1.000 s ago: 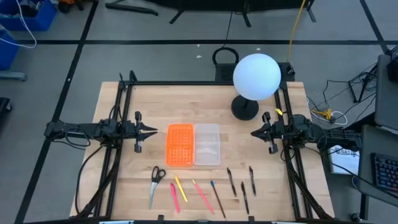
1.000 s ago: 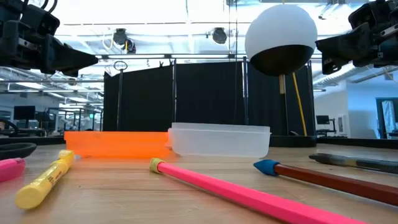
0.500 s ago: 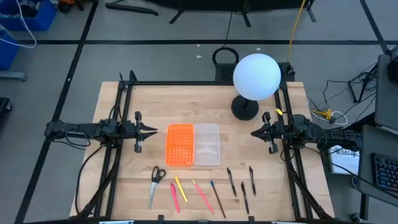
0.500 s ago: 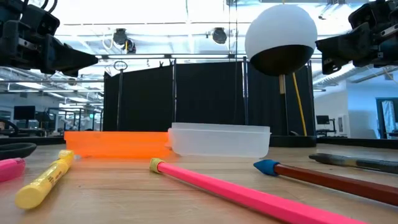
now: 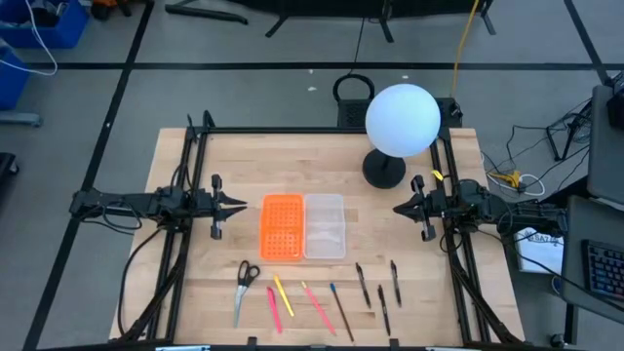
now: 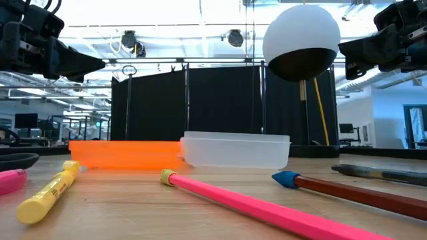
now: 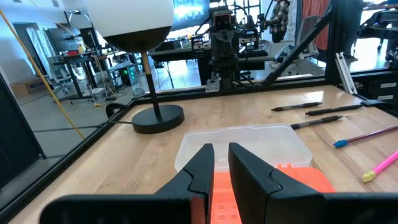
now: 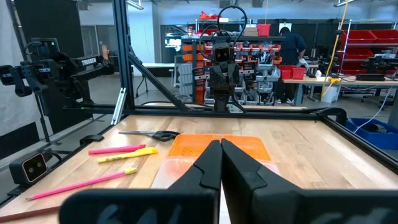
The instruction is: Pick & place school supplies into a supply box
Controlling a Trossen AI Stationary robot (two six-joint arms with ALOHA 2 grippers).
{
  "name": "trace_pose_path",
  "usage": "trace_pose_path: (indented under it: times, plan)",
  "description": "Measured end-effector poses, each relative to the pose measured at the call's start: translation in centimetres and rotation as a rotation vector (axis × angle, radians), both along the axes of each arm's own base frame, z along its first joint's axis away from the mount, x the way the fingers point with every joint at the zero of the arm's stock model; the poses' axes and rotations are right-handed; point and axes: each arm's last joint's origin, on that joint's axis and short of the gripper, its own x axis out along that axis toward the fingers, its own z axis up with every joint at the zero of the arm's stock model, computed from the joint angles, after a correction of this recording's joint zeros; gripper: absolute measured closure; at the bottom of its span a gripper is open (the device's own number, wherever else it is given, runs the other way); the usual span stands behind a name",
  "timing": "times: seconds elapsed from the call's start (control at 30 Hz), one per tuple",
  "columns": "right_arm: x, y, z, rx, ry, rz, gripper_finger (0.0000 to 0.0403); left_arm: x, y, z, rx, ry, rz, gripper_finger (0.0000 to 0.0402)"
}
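The supply box lies open at mid-table, its orange half [image 5: 283,227] beside its clear half [image 5: 325,226]. The school supplies lie in a row near the table's front edge: black-handled scissors [image 5: 244,283], a yellow pen [image 5: 283,294], pink pencils [image 5: 317,305], a blue-tipped brown pencil [image 5: 340,310] and black pens [image 5: 362,283]. My left gripper [image 5: 244,205] hovers level, left of the box, with a narrow gap between its fingertips [image 7: 219,149] and nothing in it. My right gripper [image 5: 396,209] hovers level, right of the box, shut and empty [image 8: 220,144].
A white globe lamp [image 5: 402,119] stands on a black base [image 5: 383,171] at the far right of the table, close to the right arm. Black frame rails [image 5: 190,175] run along the table's left and right sides. Bare wood lies between the box and the supplies.
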Motion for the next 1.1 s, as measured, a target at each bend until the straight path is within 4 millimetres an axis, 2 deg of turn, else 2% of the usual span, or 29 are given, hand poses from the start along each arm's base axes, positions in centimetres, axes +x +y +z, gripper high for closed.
trace_pose_path:
  times: [0.9,1.1]
  plan:
    - [-0.02,0.00,0.24,-0.002,-0.025,0.000,0.0403,0.00,0.00,0.01,-0.001,-0.001,0.000,0.0344]
    - [-0.03,0.00,0.34,-0.003,-0.036,0.000,0.0403,0.00,0.00,0.53,-0.067,-0.059,-0.001,0.0344]
